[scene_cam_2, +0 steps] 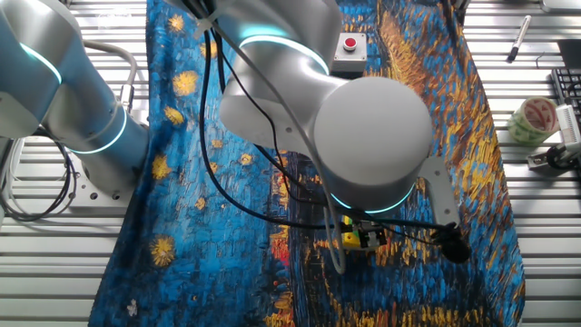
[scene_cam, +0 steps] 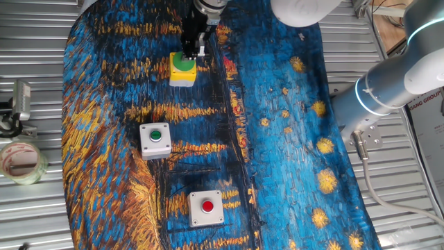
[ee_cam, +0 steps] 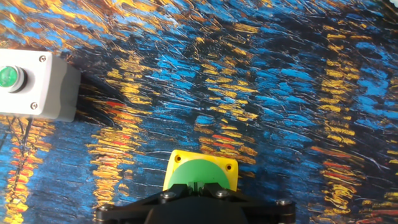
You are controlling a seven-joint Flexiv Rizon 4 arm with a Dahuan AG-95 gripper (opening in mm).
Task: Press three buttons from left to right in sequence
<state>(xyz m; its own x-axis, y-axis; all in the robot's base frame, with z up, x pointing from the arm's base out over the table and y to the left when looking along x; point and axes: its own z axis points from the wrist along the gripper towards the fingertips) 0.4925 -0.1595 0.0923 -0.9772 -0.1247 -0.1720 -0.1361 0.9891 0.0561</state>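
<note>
Robotics lab bench: slatted metal table (scene_cam: 41, 208), painted cloth (scene_cam: 291, 139) cover, tape roll (scene_cam: 21, 161), loose cables (scene_cam_2: 36, 195).

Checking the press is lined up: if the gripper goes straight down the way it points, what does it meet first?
The gripper would most likely meet the green dome of the yellow button box directly beneath; contact may already be made.

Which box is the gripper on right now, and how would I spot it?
Look at the blue and gold painted cloth covering the table. Three small button boxes sit in a row on it; the gripper is at the end one, the yellow box. It alone is yellow with a big green dome; the green-button box and red-button box are grey-white.
</note>
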